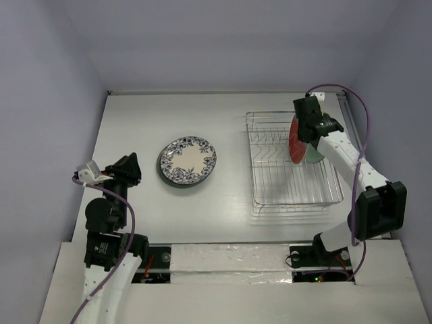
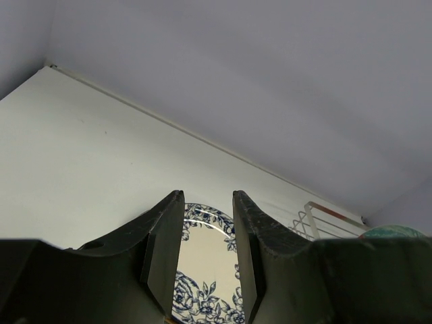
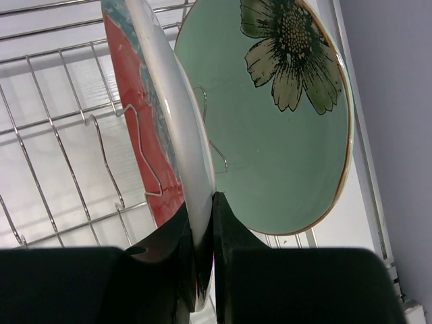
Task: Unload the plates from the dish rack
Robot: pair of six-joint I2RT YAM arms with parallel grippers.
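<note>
The silver wire dish rack (image 1: 270, 185) stands at the right. A red plate (image 1: 295, 143) stands upright in it, and a pale green flowered plate (image 1: 314, 154) stands just behind. My right gripper (image 1: 309, 128) is shut on the red plate's rim; in the right wrist view the red plate (image 3: 158, 128) is edge-on between the fingers (image 3: 233, 229), with the green plate (image 3: 283, 128) to its right. A white plate with a blue floral rim (image 1: 187, 160) lies on a dark plate on the table. My left gripper (image 1: 128, 167) is open and empty, left of that stack.
Pale walls close in the table on the left, back and right. The rack wires (image 3: 61, 155) run under and left of the red plate. The floral plate (image 2: 209, 270) shows between the left fingers, with the rack's corner (image 2: 317, 219) beyond.
</note>
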